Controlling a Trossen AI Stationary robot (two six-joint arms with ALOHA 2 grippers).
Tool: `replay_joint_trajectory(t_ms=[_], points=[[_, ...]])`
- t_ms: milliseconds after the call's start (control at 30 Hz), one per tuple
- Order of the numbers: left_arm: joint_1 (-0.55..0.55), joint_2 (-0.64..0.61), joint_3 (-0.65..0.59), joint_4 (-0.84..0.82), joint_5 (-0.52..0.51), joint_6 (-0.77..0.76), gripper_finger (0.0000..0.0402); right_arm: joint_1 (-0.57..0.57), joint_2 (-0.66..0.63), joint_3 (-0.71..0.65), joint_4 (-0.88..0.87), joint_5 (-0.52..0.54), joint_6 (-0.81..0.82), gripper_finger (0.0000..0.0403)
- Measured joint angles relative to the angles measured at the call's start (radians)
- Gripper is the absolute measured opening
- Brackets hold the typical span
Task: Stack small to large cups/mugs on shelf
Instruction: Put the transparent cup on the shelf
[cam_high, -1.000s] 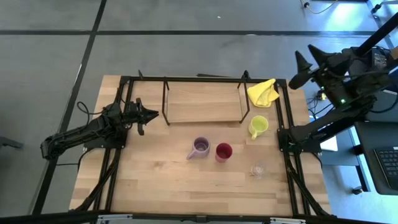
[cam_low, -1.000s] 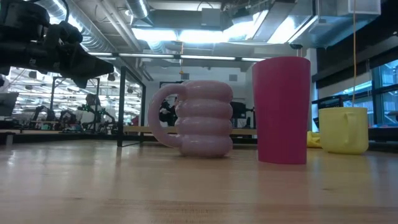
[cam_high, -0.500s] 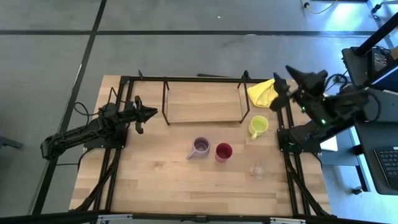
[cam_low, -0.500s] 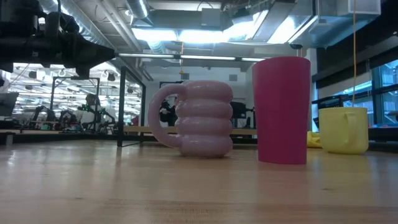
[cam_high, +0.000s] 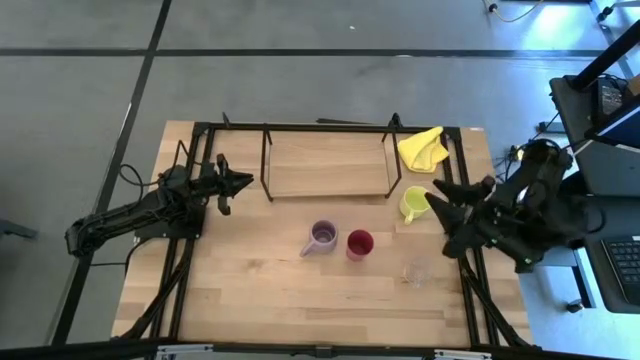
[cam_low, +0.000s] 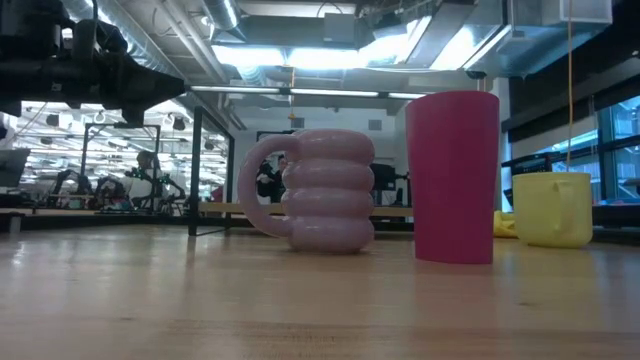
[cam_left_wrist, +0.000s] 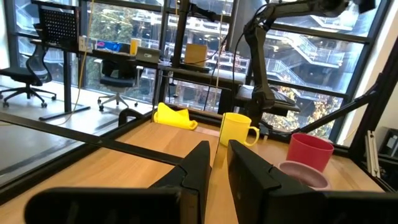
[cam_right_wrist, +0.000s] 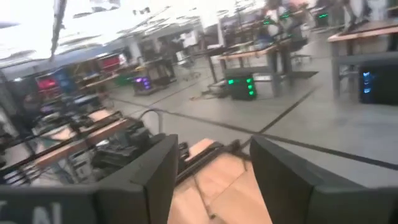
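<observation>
A pale lilac mug (cam_high: 322, 237) and a dark red cup (cam_high: 360, 243) stand side by side at the table's middle. A yellow-green mug (cam_high: 414, 203) stands near the right edge, and a tiny clear glass (cam_high: 415, 271) stands nearer the front. All four rest on their bases. The shelf (cam_high: 328, 165) stands at the far middle with a bare board. My left gripper (cam_high: 245, 183) is slightly open and empty, just left of the shelf. My right gripper (cam_high: 441, 203) is open and empty above the table's right edge, just right of the yellow-green mug.
A yellow cloth (cam_high: 421, 148) lies at the far right corner beside the shelf. The black table frame (cam_high: 465, 250) runs along the left and right edges. Bare tabletop lies in front of the cups.
My right arm has swung in from beyond the table's far right corner, toward the near edge and the left, down to the yellow-green mug's right side. My left gripper has tipped a little toward level. The cups have not moved.
</observation>
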Motion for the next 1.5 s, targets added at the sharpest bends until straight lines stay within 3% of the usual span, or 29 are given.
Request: replay_joint_trajectory(t_ms=[133,233,300,367,400,533,700,767,900,933,1067,1167,1267,1367,1500], points=[[0.0,0.0,0.0,0.0,-0.052,0.026,0.0052,-0.018,0.054,0.15,0.123,-0.017,-0.338,0.02],[0.0,0.0,0.0,0.0,-0.121,0.026,0.0052,-0.064,0.092,0.295,0.096,-0.192,-0.546,0.02],[0.0,0.0,0.0,0.0,-0.161,0.026,0.0052,-0.098,0.115,0.381,0.013,-0.201,-0.612,0.02],[0.0,0.0,0.0,0.0,-0.194,0.025,0.0052,-0.125,0.136,0.464,-0.12,-0.033,-0.639,0.02],[0.0,0.0,0.0,0.0,-0.207,0.025,0.0052,-0.136,0.134,0.491,-0.204,-0.007,-0.616,0.02],[0.0,0.0,0.0,0.007,-0.232,0.025,0.0052,-0.12,0.095,0.558,-0.227,0.004,-0.51,0.02],[0.0,0.0,0.0,0.031,-0.233,0.026,0.0052,0.018,0.04,0.534,-0.221,-0.019,-0.408,0.0198],[0.0,0.0,0.0,0.032,-0.233,0.026,0.0052,0.114,0.014,0.505,-0.252,-0.151,-0.33,0.019],[0.0,0.0,0.0,0.032,-0.233,0.054,0.0052,0.193,-0.061,0.47,-0.392,-0.772,-0.237,0.0165],[0.0,0.0,0.0,0.031,-0.233,0.062,0.0052,0.177,-0.069,0.467,-0.415,-0.889,-0.265,0.0158],[0.0,0.0,0.0,0.033,-0.233,0.067,0.0052,0.02,-0.069,0.463,-0.525,-1.107,-0.405,0.0139],[0.0,0.0,0.0,0.038,-0.233,0.041,0.0052,-0.127,-0.059,0.469,-0.597,-1.324,-0.367,0.0132],[0.0,0.0,0.0,0.039,-0.233,0.025,0.0052,-0.27,-0.066,0.487,-0.664,-1.46,-0.289,0.0127],[0.0,0.0,0.0,0.04,-0.233,0.023,0.0052,-0.424,-0.052,0.489,-0.773,-1.418,-0.117,0.0122],[0.0,0.0,0.0,0.047,-0.233,0.022,0.0052,-0.61,0.031,0.483,-0.925,-1.153,0.167,0.0118]])
